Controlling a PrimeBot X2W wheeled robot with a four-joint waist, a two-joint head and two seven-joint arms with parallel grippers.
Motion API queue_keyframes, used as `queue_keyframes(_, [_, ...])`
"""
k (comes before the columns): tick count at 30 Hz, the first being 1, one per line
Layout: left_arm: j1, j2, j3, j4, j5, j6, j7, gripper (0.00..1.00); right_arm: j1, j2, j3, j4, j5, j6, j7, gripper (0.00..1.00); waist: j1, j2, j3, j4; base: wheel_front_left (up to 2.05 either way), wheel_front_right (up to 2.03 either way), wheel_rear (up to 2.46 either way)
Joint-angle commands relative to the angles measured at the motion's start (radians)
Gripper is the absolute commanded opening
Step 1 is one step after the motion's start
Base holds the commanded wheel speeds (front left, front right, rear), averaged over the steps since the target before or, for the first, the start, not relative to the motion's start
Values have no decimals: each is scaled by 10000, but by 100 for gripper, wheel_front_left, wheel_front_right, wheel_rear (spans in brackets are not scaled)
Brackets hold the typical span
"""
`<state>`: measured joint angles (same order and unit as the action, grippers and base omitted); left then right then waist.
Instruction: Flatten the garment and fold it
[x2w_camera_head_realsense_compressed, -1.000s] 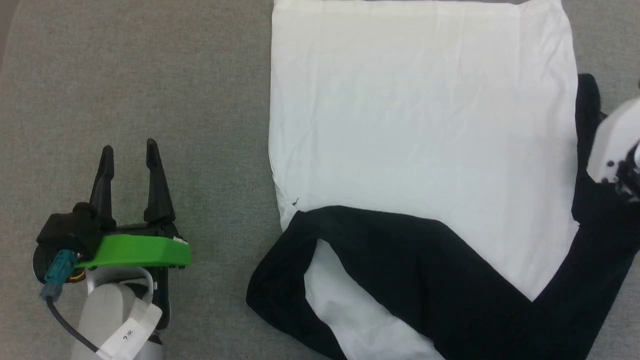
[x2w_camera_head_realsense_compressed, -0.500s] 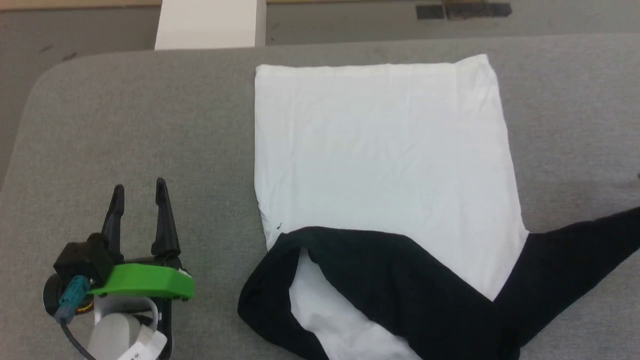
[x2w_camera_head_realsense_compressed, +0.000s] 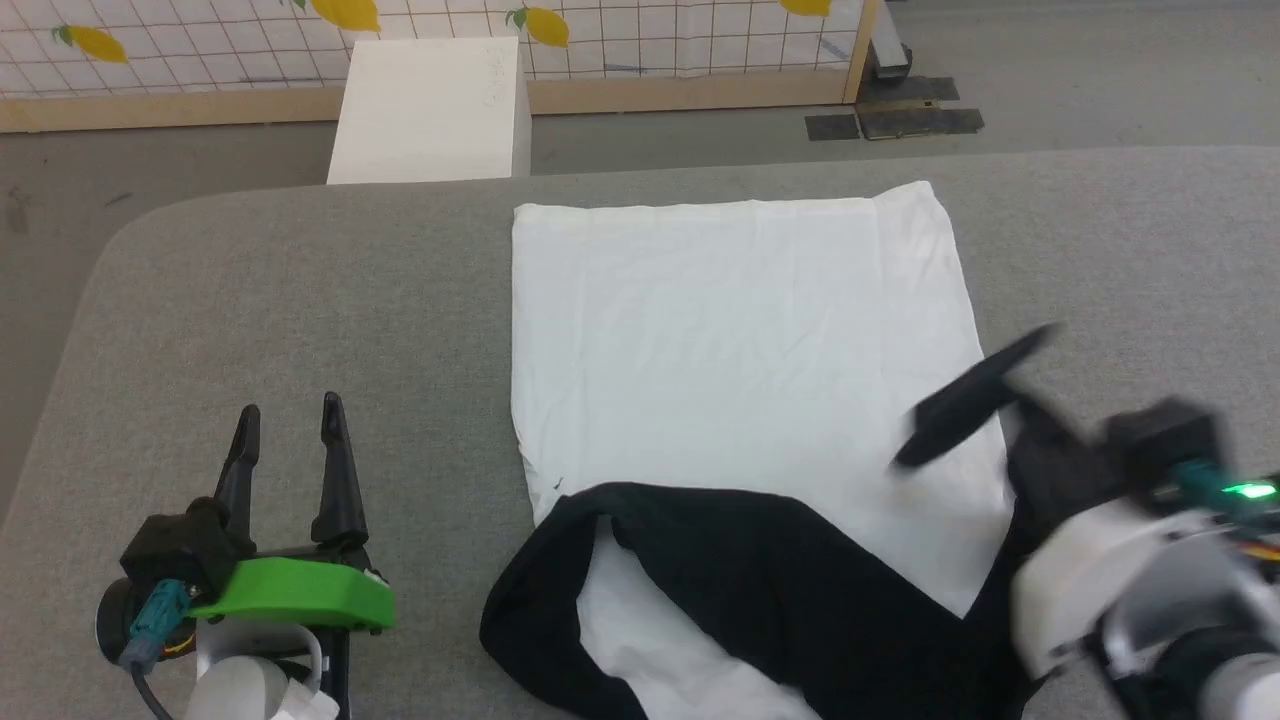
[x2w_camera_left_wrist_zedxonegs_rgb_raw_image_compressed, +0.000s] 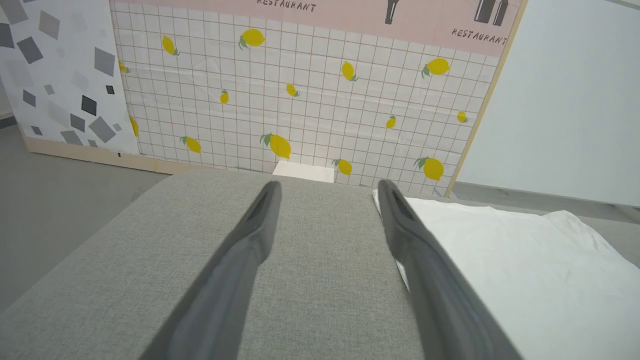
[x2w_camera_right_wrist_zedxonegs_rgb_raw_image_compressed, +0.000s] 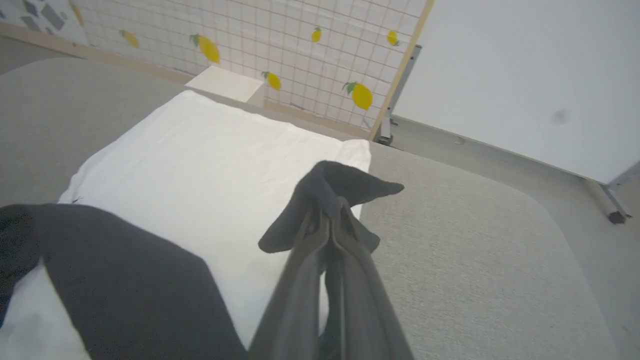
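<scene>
**A:** Where does the garment (x2w_camera_head_realsense_compressed: 740, 340) lie?

**B:** It is spread flat on the grey cloth-covered table (x2w_camera_head_realsense_compressed: 300, 270), plain white side up, with its straight hem toward the far edge. One black sleeve (x2w_camera_head_realsense_compressed: 760, 560) is folded slantwise across the near part of the white body. A loop of it bulges past the body's left edge.

**A:** And the other sleeve (x2w_camera_right_wrist_zedxonegs_rgb_raw_image_compressed: 327, 187)?

**B:** Its end is raised off the table at the garment's right edge. The right gripper (x2w_camera_right_wrist_zedxonegs_rgb_raw_image_compressed: 331, 217) has its two fingers pressed together on that end. In the right wrist view the dark cuff flops out to both sides of the tips. In the head view that gripper is blurred, at the lower right, over the white body's right edge.

**A:** What of the left gripper (x2w_camera_head_realsense_compressed: 290, 405)?

**B:** It sits at the lower left of the head view, over bare table and well apart from the garment. Its fingers (x2w_camera_left_wrist_zedxonegs_rgb_raw_image_compressed: 240, 260) are spread, with nothing between them.

**A:** Anything beyond the table?

**B:** A white box (x2w_camera_head_realsense_compressed: 430, 110) stands just past the far edge. Behind it is a gridded wall panel printed with lemons (x2w_camera_left_wrist_zedxonegs_rgb_raw_image_compressed: 300, 100).
</scene>
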<state>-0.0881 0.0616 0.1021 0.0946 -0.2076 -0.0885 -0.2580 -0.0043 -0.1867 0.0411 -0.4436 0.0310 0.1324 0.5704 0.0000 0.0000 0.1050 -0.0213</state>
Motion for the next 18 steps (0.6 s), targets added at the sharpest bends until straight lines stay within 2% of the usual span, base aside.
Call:
queue_keyframes(1, [120, -50, -19, 13, 86, -70, -38, 100, 37, -114, 629, 99, 124, -17, 87, 0, 0, 0, 37, 12, 0, 0, 0])
queue_keyframes(4, [61, -61, -71, 22, 86, -82, -38, 100, -102, -455, 2382, 764, 367, -17, 185, 0, 0, 0, 144, 57, 0, 0, 0])
queue_keyframes(10, [-108, -79, -162, 115, 39, -122, -38, 100, -625, -732, 4786, 2604, 853, -17, 76, 0, 0, 0, 307, 196, 0, 0, 0])
queue_keyframes(13, [-179, -85, -162, 150, 26, -138, -38, 100, -835, -855, 5361, 3393, 1115, -17, 77, 0, 0, 0, 379, 278, 0, 0, 0])
queue_keyframes(18, [-187, -93, -138, 141, 35, -136, -38, 100, -976, -893, 5451, 4286, 1376, -17, 107, 0, 0, 0, 417, 328, 0, 0, 0])
